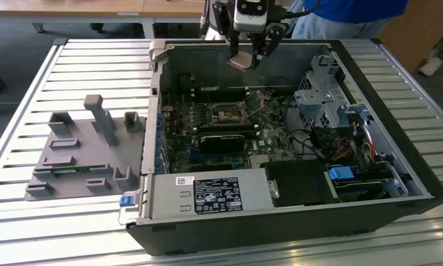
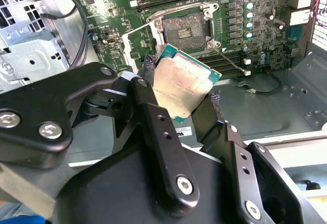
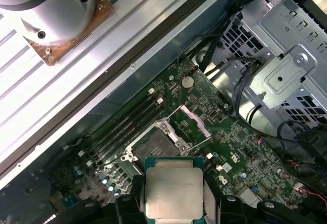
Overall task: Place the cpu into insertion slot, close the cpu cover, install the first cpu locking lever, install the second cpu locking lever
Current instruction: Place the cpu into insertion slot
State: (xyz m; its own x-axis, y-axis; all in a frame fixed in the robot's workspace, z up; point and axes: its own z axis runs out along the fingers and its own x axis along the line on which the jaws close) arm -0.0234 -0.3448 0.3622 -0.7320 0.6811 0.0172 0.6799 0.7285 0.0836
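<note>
Claw: the claw [image 1: 245, 57] is clamped on the chip, one finger on each of two opposite edges. You can see the pinch in both wrist views.

Chip: the chip [image 2: 184, 86] is up in the air between the fingers [image 2: 148, 81], silver face toward the wrist cameras and tilted a bit in the exterior view. It's touching nothing but the claw.

Socket: the socket [image 2: 184, 28] is down below the claw on the green board [image 3: 230, 147], well apart from the chip. It looks bare to me, nothing seated in it.

Cover: the cover [image 3: 195, 119] is flipped up off the socket, standing just beside it, so the way in from the claw's side is open.

Levers: a thin wire rod [image 2: 230, 61] lies on the board beside the socket, below the claw. I'd guess that's one lever, unlatched. The other I can't pick out for sure.

Case: the claw hangs over the open computer case [image 1: 281, 221], near its back wall.

Done so far: chip picked up and carried over the case, that's about it.

Left to do: pretty much everything. The chip isn't seated yet, the cover isn't closed, and neither lever is locked.
</note>
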